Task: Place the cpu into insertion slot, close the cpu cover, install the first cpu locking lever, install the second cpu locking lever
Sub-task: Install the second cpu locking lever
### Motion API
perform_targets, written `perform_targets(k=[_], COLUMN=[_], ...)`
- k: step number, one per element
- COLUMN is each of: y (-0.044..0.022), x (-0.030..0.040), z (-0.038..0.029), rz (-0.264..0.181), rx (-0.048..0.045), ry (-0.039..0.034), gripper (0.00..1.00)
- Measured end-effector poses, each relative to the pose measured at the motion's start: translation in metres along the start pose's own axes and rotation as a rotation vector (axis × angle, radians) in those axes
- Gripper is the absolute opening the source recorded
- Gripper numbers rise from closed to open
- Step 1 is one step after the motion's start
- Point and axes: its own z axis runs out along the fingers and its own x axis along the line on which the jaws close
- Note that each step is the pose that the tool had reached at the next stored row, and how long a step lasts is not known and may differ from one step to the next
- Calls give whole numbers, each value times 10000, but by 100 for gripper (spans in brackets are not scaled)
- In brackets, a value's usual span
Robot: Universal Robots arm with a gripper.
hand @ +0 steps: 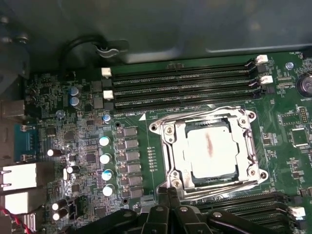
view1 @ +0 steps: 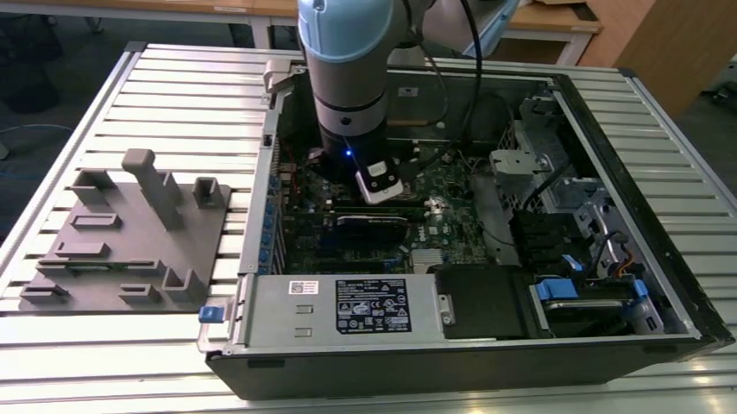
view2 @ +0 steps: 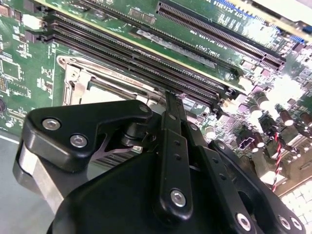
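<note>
- Exterior view: insertion slot [view1: 366, 177] at 12 o'clock of board, mostly hidden behind arm [view1: 351, 78].
- Second wrist view: cpu cover [view2: 92, 80] lower half blocked by gripper [view2: 170, 105] linkage.
- First wrist view: gripper cut off at 6 o'clock edge; fingertip gap undeterminable.

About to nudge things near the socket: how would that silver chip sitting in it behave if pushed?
The chip looks flat, stiff and metal-topped, so it likely won't flex. The metal frame surrounds it closely, so it probably won't slide. Its smooth top may be slippery.
</note>
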Motion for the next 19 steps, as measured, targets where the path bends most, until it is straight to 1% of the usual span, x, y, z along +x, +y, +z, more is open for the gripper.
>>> perform_targets(k=[3, 5, 11, 17, 19], y=[-8, -12, -22, -22, -19], x=[12, 18, 24, 25, 24], z=[9, 20, 42, 45, 34], rz=[9, 12, 14, 13, 13], rx=[-87, -111, -126, -129, -136], ry=[13, 13, 19, 17, 15], gripper=[10, 10, 10, 10, 10])
